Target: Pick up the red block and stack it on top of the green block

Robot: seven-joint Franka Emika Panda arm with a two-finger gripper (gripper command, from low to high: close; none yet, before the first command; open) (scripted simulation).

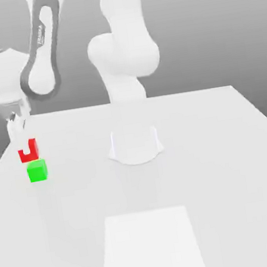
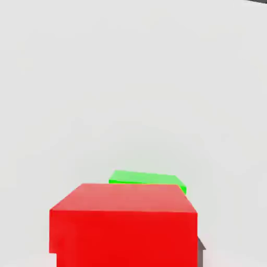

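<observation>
Red block (image 1: 28, 151) sits at the left of the exterior view, held clear of the table (image 1: 225, 164) and just above the green block (image 1: 37, 171).

Table: a white surface spanning the lower half of the exterior view. Its far edge runs across mid-frame; its left and right edges slant outward toward the bottom corners. Both blocks lie close to the left edge. The center and right of the surface offer broad open room. A paler square panel (image 1: 151, 245) lies flat at bottom center, well apart from the blocks.

Arm (image 1: 41, 47): its round base (image 1: 134, 145) stands at the frame's center. The links rise to the top of the frame and descend at upper left, ending above the red block.

Gripper (image 1: 24, 146): points downward at the left of the exterior view, jaws drawn narrow and clamped on the red block. One finger (image 1: 17, 130) crosses the block's top, leaving an apparent notch in the red outline.

Red block, hand view (image 2: 124, 224): occupies the lower center, top face and one side face visible.

Green block, hand view (image 2: 148, 178): a strip of its top face shows just beyond the red block's far edge, so the two are not squarely aligned. Whether they touch cannot be told.
</observation>
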